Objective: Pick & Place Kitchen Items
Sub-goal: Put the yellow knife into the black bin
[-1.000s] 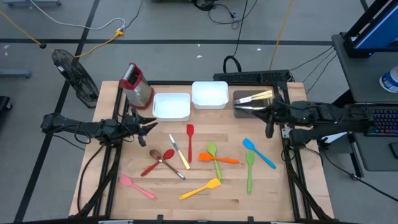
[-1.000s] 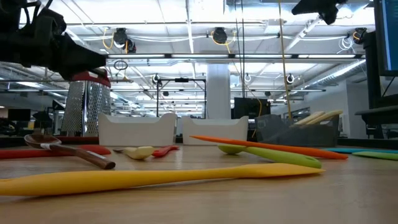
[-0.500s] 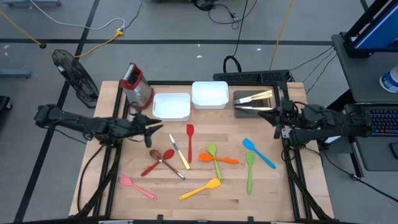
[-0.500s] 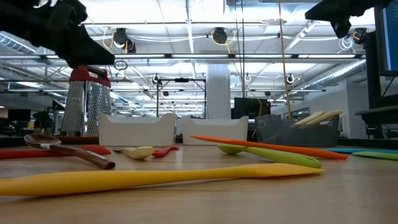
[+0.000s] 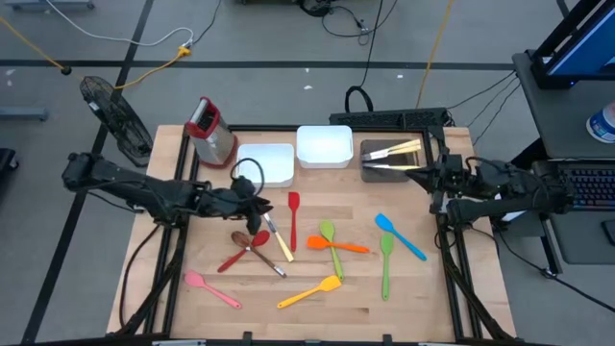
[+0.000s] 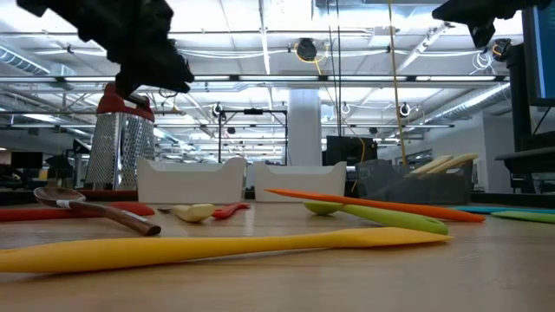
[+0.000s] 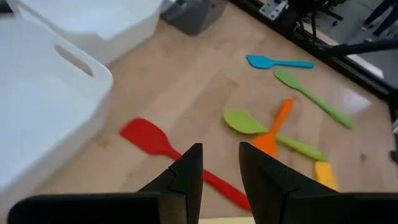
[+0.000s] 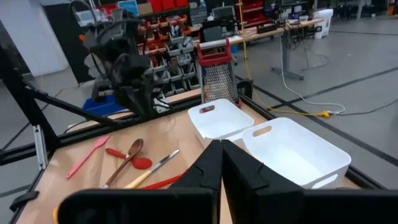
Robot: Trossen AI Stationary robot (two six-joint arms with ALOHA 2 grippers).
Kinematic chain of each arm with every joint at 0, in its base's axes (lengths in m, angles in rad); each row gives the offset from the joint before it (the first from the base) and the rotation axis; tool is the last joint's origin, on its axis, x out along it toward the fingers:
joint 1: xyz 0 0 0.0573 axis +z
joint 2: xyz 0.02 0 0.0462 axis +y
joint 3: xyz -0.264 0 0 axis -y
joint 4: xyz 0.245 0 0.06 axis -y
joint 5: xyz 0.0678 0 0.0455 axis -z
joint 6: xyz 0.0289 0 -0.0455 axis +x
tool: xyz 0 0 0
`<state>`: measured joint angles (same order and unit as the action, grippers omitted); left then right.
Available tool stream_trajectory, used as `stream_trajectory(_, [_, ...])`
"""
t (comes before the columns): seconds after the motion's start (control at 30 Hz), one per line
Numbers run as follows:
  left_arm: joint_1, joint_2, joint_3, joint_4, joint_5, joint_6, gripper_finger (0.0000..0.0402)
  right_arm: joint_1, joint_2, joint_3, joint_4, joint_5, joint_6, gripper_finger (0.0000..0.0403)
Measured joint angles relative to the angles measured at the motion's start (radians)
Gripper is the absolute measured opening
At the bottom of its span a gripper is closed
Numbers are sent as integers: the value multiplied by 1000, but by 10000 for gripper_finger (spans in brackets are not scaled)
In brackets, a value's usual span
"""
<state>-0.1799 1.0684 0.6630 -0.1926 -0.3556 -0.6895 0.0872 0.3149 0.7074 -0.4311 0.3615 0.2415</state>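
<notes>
the wooden table (image 5: 404, 288) stands on a grey floor (image 5: 269, 38) with dark lines and loose cables. a black fan (image 5: 113, 117) stands on the floor at the far left of the table, and a yellow cable (image 5: 154, 60) runs beyond it. on the right there is a desk with a keyboard (image 5: 586, 187). ceiling lights (image 6: 260, 39) shine over a white column (image 6: 304, 130).

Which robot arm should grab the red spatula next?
The left one, probably. Its left gripper hangs open right beside the red spatula, with the handle showing between its fingers. The right gripper is shut, far off by the dark tray.
</notes>
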Motion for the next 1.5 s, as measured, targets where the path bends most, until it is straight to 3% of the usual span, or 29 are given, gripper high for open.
stream_trajectory(0.2, [0, 141, 96, -22, 49, -218, 106, 0, -35, 0, -18, -53, -1, 4])
stream_trajectory(0.37, [-1, 231, 132, -21, 105, -509, 106, 0, -58, 0, -45, -53, -18, 4])
stream_trajectory(0.53, [-10, 283, 133, -51, 204, -776, 106, 0, -66, 0, -52, -107, -19, 4])
stream_trajectory(0.77, [-59, 323, 133, -62, 213, -987, 106, 0, -67, 0, -52, -155, -23, 4])
stream_trajectory(1.03, [-82, 322, 133, -56, 161, -1052, 106, 0, -67, 0, -52, -155, -59, 4])
stream_trajectory(1.5, [-78, 322, 133, 37, 86, -861, 106, 0, -67, 0, -68, -184, -52, 4])
